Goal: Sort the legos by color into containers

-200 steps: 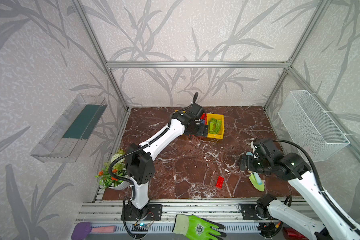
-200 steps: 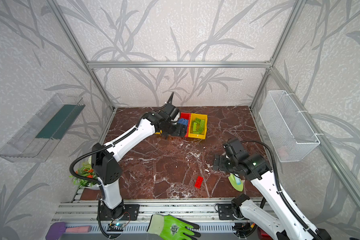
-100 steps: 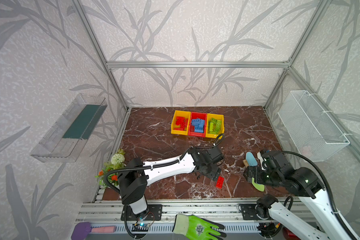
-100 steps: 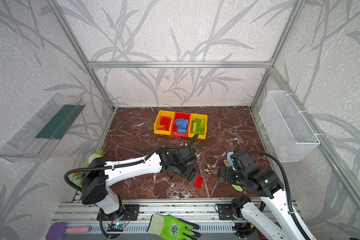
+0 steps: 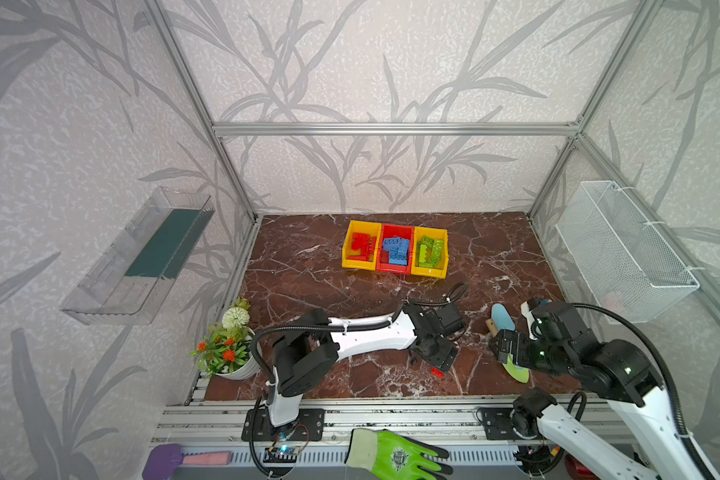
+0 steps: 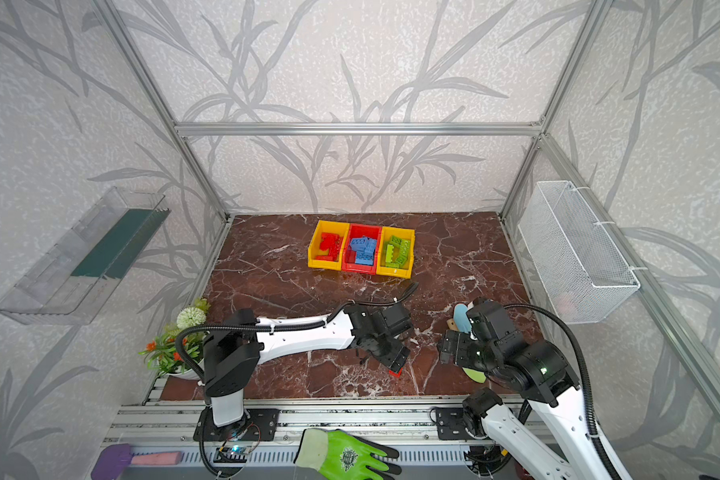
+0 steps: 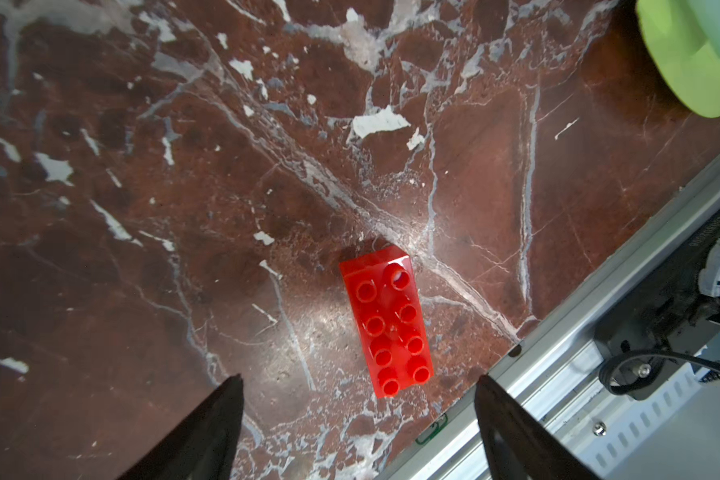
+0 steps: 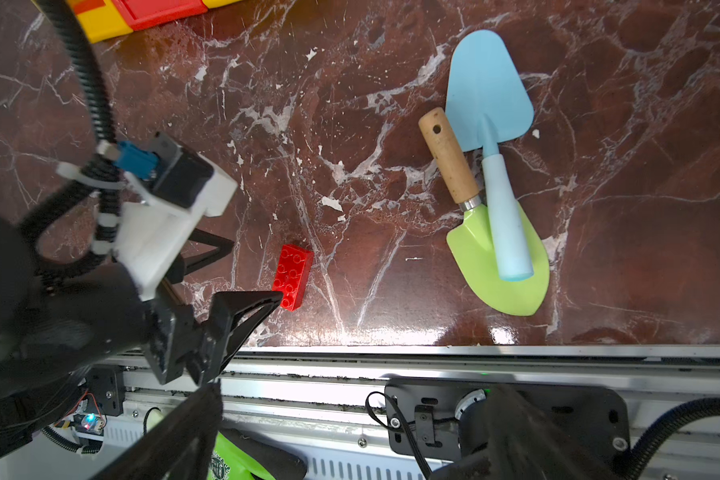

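Note:
A red lego (image 7: 387,328) lies studs up on the marble floor near the front rail, also seen as the red lego (image 8: 292,276) and partly under the arm as the red lego (image 5: 436,372). My left gripper (image 7: 358,378) hovers over its near end, open and holding nothing; its fingers (image 8: 246,303) are still a few centimetres above the brick. The containers stand at the back: a yellow bin (image 5: 347,249) with red legos, a red bin (image 5: 393,270) with blue ones, a yellow bin (image 5: 429,272) with green ones. My right gripper (image 8: 354,392) is open and empty high over the trowels.
A blue trowel (image 8: 489,91) and a green trowel (image 8: 499,266) lie crossed under my right arm. A flower pot (image 5: 229,349) stands at the front left. The metal rail (image 7: 558,353) borders the floor right next to the brick. A wire basket (image 5: 624,245) hangs on the right wall.
My left arm swung from the bins at the back to the front and now sits over the red lego, jaws slightly narrower. My right arm drew back a little toward the front right.

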### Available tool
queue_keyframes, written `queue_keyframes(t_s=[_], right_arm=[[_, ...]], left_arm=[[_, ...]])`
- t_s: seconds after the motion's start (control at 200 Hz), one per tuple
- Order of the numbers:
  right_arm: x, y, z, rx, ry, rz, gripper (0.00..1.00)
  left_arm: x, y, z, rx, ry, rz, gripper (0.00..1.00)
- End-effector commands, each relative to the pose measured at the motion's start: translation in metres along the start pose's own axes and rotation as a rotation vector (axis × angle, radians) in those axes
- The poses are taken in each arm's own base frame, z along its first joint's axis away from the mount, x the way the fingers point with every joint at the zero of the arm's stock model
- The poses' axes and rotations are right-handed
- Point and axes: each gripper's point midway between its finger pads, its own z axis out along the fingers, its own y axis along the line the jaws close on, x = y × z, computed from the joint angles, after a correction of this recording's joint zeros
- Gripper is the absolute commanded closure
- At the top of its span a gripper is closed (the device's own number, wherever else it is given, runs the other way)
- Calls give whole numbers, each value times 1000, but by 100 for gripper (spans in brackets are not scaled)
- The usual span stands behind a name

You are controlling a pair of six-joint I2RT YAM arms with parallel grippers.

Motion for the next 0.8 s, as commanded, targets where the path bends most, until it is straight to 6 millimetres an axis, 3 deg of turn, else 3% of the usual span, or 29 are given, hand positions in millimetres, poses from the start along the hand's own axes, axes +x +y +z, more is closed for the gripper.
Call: queue_keyframes(t_s=[0.0,0.175,0.345,0.795], right_arm=[[7,-11,-8,30,1,20,1],[19,-21,-7,41,9,30,1],[23,-25,-7,47,14,28,1],[29,-29,4,57,33,37,1]], left_arm=[[-10,-13,5,36,-10,26,14],[-4,-9,23,22,27,4,23],[2,-4,33,3,41,-7,38],[7,1,46,-27,91,-2,38]])
